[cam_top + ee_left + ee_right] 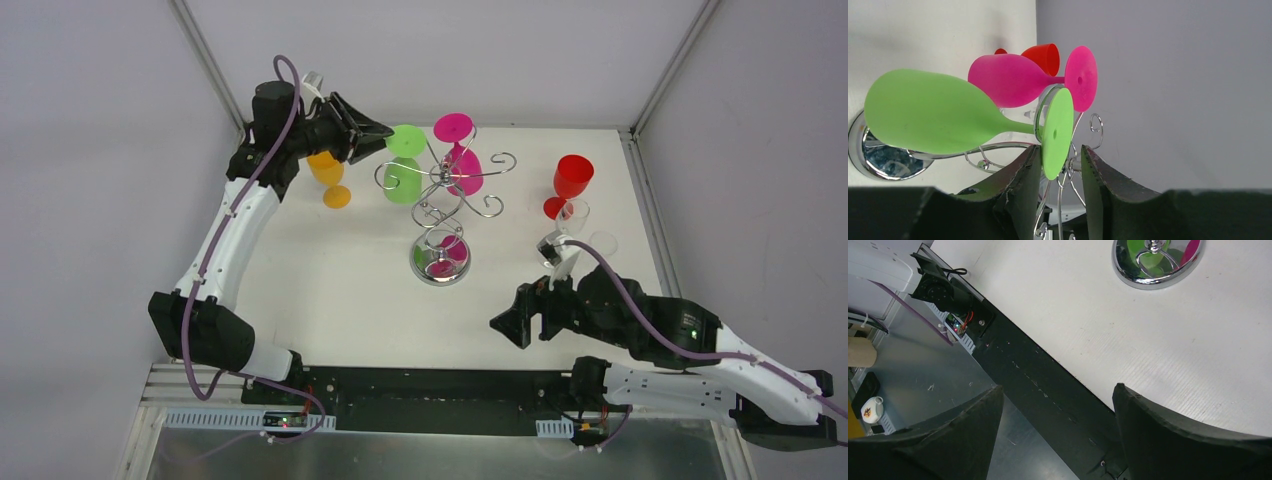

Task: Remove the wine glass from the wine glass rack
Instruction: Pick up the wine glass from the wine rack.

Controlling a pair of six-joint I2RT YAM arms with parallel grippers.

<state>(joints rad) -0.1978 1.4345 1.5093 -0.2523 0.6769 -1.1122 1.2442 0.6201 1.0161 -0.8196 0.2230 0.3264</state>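
Green fills the gap of the left end effector (1060,152): its two dark fingers stand narrowly apart, one on each side of the thin round foot (1058,127) of the green wine glass (933,115). One finger lies against the disc's edge and a slit of daylight shows at the other, so I judge that it is bracketing the foot, not yet clamping it. Coming in at the foot makes sense, since the disc is what keeps the glass on the rack.

From the foot, the stem runs through a chrome loop of the wine glass rack (440,212) and the bowl hangs beyond it, so the glass is on the rack and probably has to slide out along the wire. A pink glass (1008,80) hangs the same way from a neighbouring arm, its foot just beside the green one; a careless pull could knock it or tip the stand.

Farther out, an orange glass (328,172) and a red glass (572,180) stand upright on the bench (330,280), well apart from the rack's mirrored base (438,272).

Well above the bench's near edge, the right end effector (1058,390) is spread wide with nothing between its fingers, and it seems parked out of the way.
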